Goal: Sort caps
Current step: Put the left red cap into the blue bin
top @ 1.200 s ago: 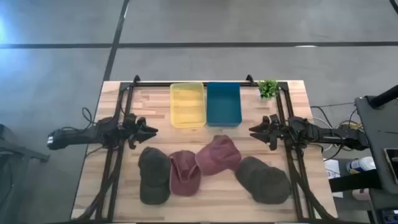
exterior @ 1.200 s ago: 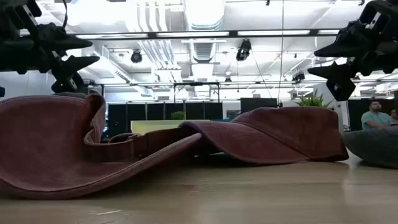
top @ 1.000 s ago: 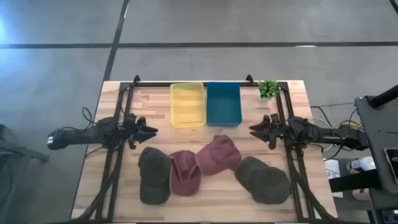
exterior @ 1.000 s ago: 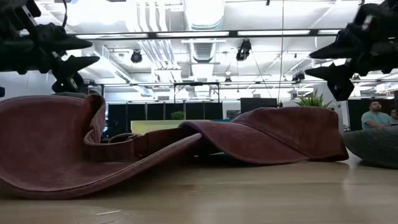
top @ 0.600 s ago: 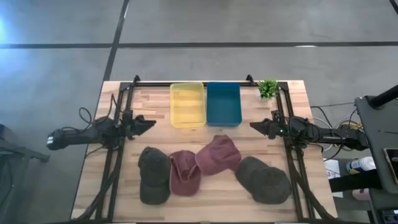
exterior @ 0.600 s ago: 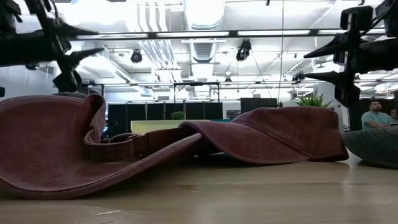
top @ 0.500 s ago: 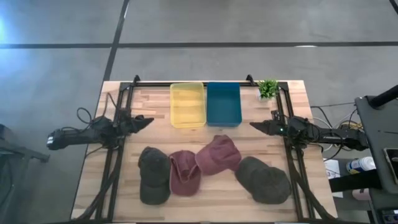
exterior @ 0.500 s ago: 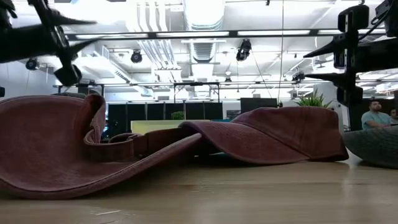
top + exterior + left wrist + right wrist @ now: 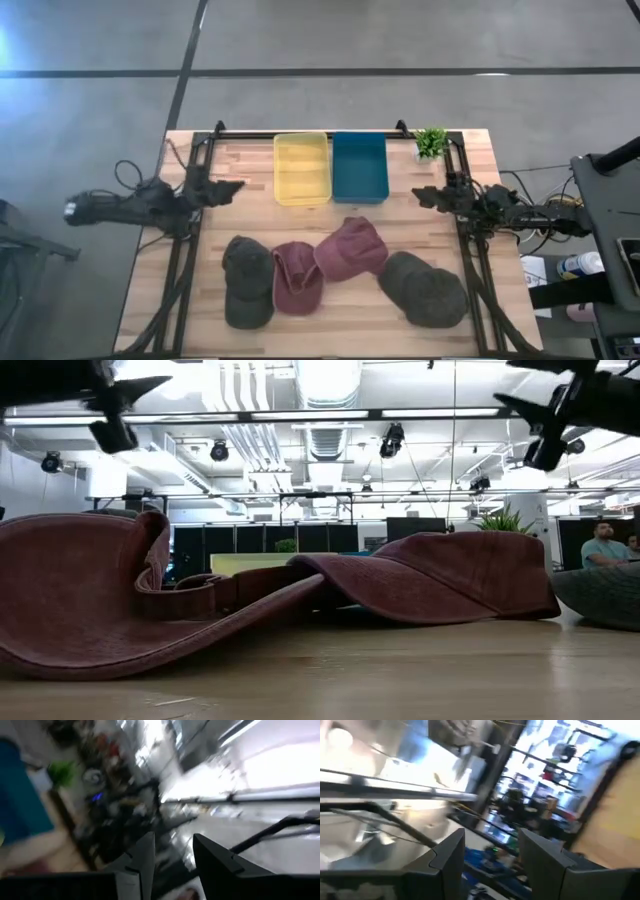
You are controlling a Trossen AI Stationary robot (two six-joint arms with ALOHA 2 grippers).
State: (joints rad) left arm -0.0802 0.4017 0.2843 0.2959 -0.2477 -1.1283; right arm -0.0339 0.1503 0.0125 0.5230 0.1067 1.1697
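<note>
L end effector (image 9: 236, 186) hung spread & empty over the worktop's (image 9: 240, 225) left side, level w/ the yellow bin (image 9: 300, 167). R end effector (image 9: 418, 193) likewise spread, holding nothing, right of the teal bin (image 9: 359, 166). The caps lay in a row nearer the front edge, well apart from both: olive cap (image 9: 247, 281), maroon cap (image 9: 297, 276), second maroon cap (image 9: 352, 247), second olive cap (image 9: 424, 288).
</note>
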